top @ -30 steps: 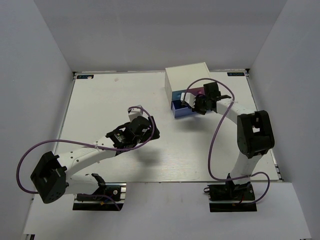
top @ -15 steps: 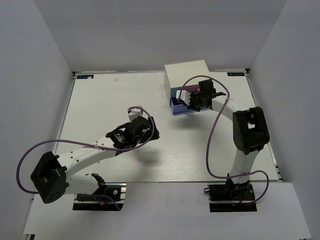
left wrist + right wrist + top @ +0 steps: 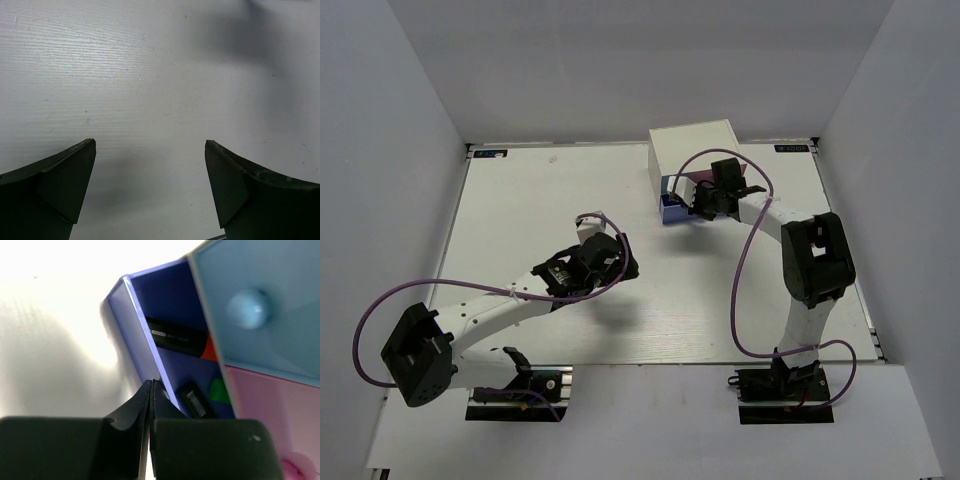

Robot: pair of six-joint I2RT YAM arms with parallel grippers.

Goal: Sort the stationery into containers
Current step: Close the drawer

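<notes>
White tabletop (image 3: 520, 200) spreads under the left gripper (image 3: 150, 145), released and holding nothing. At one o'clock, the white box (image 3: 692, 148) has its blue drawer (image 3: 165, 305) part open, with the orange-capped highlighter (image 3: 180, 337) and green-capped highlighter (image 3: 197, 400) inside. The right gripper (image 3: 151, 382), clenched, touches the drawer's front wall. Closing the drawer seems to be what is left; no other items are in view.

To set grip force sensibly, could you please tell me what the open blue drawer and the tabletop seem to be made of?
The blue drawer looks like thin moulded plastic, smooth and slightly glossy: even colour, clean thin wall edge. The tabletop looks like a matte white board, perhaps laminate or painted, with fine parallel ridges.
</notes>
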